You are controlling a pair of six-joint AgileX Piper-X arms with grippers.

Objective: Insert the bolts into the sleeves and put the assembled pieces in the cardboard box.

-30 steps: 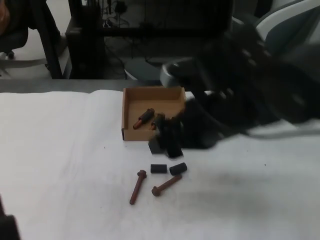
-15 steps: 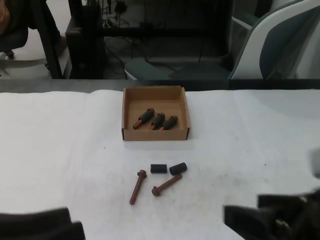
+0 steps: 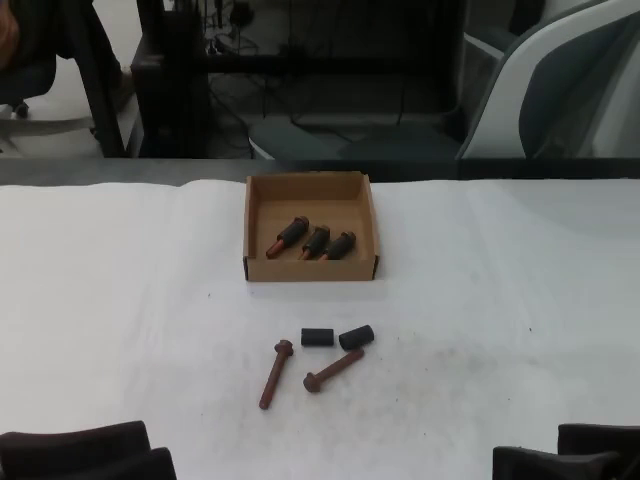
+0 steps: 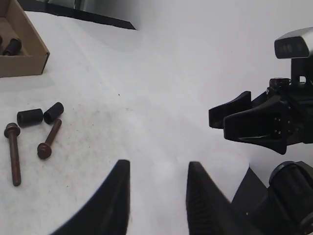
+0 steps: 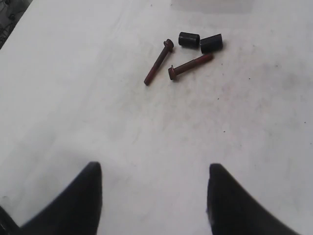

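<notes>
The cardboard box [image 3: 258, 224] stands at the middle back of the bench with three assembled bolt-and-sleeve pieces [image 3: 316, 241] lying in it. In front of it lie two black sleeves [image 3: 316, 337] [image 3: 356, 337] and two reddish bolts [image 3: 274, 373] [image 3: 333, 370], all loose on the white cloth. My left gripper [image 4: 157, 196] is open over bare cloth, well away from the parts [image 4: 29, 117]. My right gripper [image 5: 154, 196] is open too, hovering short of the bolts [image 5: 190, 65] and sleeves [image 5: 189, 39]. Both hold nothing.
White cloth [image 3: 500, 300] covers the bench on all sides of the parts. Dark bulks of the arms [image 3: 85, 455] [image 3: 570, 460] sit at the near edge. The left wrist view shows the other arm's gripper [image 4: 249, 122] well above the cloth. Chairs and frames stand behind the bench.
One second ago an arm hung over the box's front; it has pulled back to the near edge. A third assembled piece now lies in the box.
</notes>
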